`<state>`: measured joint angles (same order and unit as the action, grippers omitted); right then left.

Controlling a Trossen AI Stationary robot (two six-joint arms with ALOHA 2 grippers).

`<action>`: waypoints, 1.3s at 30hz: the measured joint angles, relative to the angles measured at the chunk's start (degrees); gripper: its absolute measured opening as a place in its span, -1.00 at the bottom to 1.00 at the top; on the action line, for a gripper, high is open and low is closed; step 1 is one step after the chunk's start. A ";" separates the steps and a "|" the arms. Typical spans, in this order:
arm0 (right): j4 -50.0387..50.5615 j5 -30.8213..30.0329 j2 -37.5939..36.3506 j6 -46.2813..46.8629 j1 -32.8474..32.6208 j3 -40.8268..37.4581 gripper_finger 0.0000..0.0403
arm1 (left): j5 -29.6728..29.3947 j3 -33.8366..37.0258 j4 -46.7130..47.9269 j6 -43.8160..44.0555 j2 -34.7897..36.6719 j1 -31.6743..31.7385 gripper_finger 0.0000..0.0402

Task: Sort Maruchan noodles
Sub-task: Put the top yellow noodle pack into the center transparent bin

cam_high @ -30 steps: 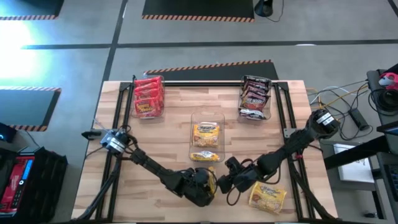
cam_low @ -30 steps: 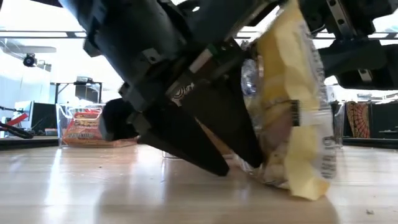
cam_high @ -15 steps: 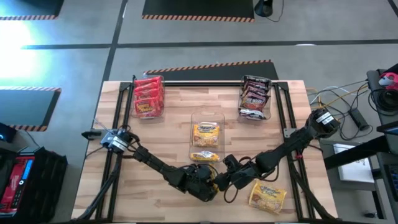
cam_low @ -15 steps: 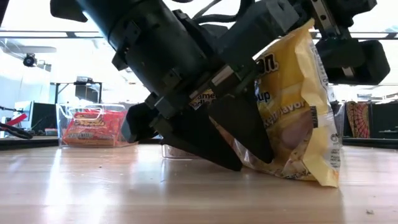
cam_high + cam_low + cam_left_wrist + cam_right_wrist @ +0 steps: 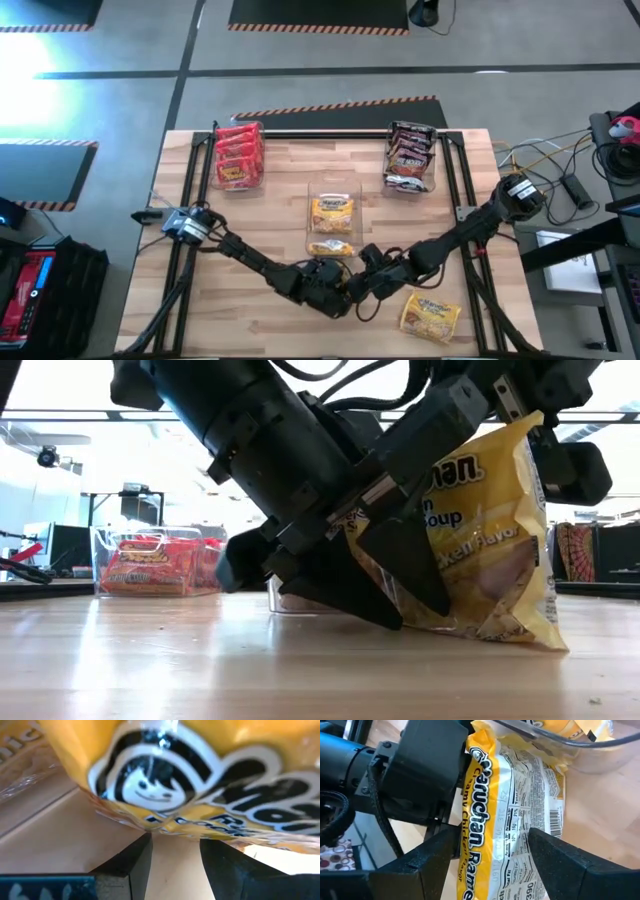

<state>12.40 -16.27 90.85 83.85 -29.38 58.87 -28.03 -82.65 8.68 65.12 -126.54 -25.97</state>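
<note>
1. We see the red packets (image 5: 239, 153) gathered in a clear bin (image 5: 216, 140) at the far left of the table (image 5: 280, 200); that colour looks sorted.
2. The dark packets (image 5: 409, 155) sit stacked in a second bin at the far right, so we judge that group done too.
3. In the middle bin (image 5: 333, 187), yellow packets (image 5: 332, 214) already lie flat; this bin seems to be where the last ones belong.
4. One yellow packet (image 5: 490, 550) stands on edge on the table, just in front of the middle bin, between the two grippers.
5. The left gripper (image 5: 337, 292) is at that packet with nothing between its fingers: in its wrist view the dark fingers (image 5: 131, 865) meet the packet's crimped edge, and the low view shows the packet propped up against them.
6. The right gripper (image 5: 366, 285) is just beside it with jaws spread wide on either side of the packet; in its wrist view the fingers (image 5: 555, 852) stand clear of the wrapper, so we read it as released.
7. We judge this to be a handover between the arms, with the left not carrying the packet, which is not yet in the bin.
8. One more yellow packet (image 5: 431, 315) lies flat on the table near the front right, well apart from any bin.
9. So, by our reading, two yellow packets are left: the standing one, then the loose one. We see nothing else loose on the table.
</note>
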 joint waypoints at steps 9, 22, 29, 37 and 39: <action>5.26 0.22 0.00 -2.43 0.19 0.00 0.24 | 0.00 0.00 -2.62 -0.17 -0.04 0.74 -0.24; 6.67 0.12 0.00 -8.16 0.19 0.00 -0.05 | 0.10 0.00 -3.05 -0.19 -0.04 0.63 -0.24; 7.20 0.71 -0.06 -9.86 0.19 0.00 -0.24 | 0.34 -0.02 -4.56 -0.13 -0.02 0.16 -0.24; 7.22 4.14 -0.49 -11.36 0.19 0.00 -0.36 | -1.79 -0.07 -5.67 0.78 0.50 -1.44 -0.24; 7.51 4.88 -0.97 -11.91 0.19 -0.04 -0.38 | -2.62 -0.07 -5.67 1.03 0.74 -1.87 -0.24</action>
<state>19.90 -11.39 89.88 71.94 -29.19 58.83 -30.65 -82.72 3.01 66.15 -125.80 -27.83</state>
